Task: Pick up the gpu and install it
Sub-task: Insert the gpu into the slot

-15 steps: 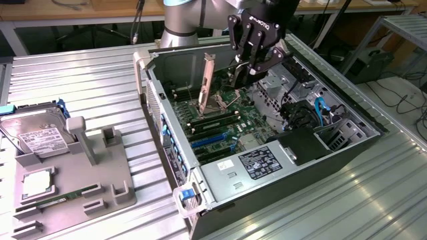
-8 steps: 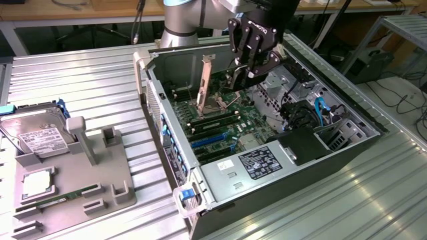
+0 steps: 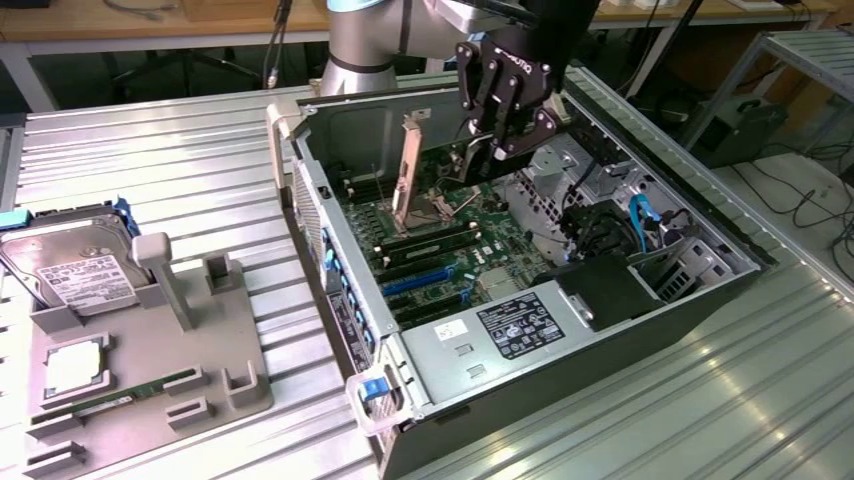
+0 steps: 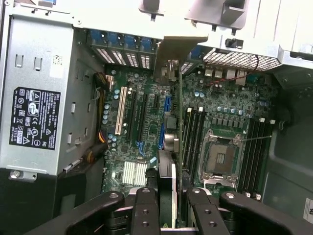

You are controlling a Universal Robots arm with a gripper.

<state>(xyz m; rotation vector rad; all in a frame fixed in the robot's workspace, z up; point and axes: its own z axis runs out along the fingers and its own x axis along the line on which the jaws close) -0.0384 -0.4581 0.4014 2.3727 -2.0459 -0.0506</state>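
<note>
The black gripper [image 3: 514, 125] hangs over the open computer case [image 3: 667, 300], near the case's far end in the exterior view. Its fingers [image 4: 146, 210] are squeezed on the gpu [image 4: 168, 191], one finger on each flat side of the card. The gpu hangs on its edge, up in the air above the green motherboard [image 4: 146, 142], and it is not pushed into any slot. From the wrist view, the card runs straight away from the gripper, and its metal bracket [image 4: 168, 61] is at the far end, close to the back wall of the case with the slot covers. Under it are long slots, a white slot [image 4: 119, 112] and some dark ones beside it. The square CPU socket [image 4: 218, 157] is just beside the card's line, with memory slots [image 4: 193, 134] between them. A gray power supply box [image 3: 521, 325] with a black label sits at the case's near end in the exterior view. On the ribbed metal table [image 3: 160, 170], at the exterior view's left, is a gray holder tray [image 3: 200, 350]. A silver hard drive [image 3: 74, 262] leans in it, a square chip [image 3: 74, 365] lies flat in it, and a thin green memory stick [image 3: 127, 392] lies close by the chip.
</note>
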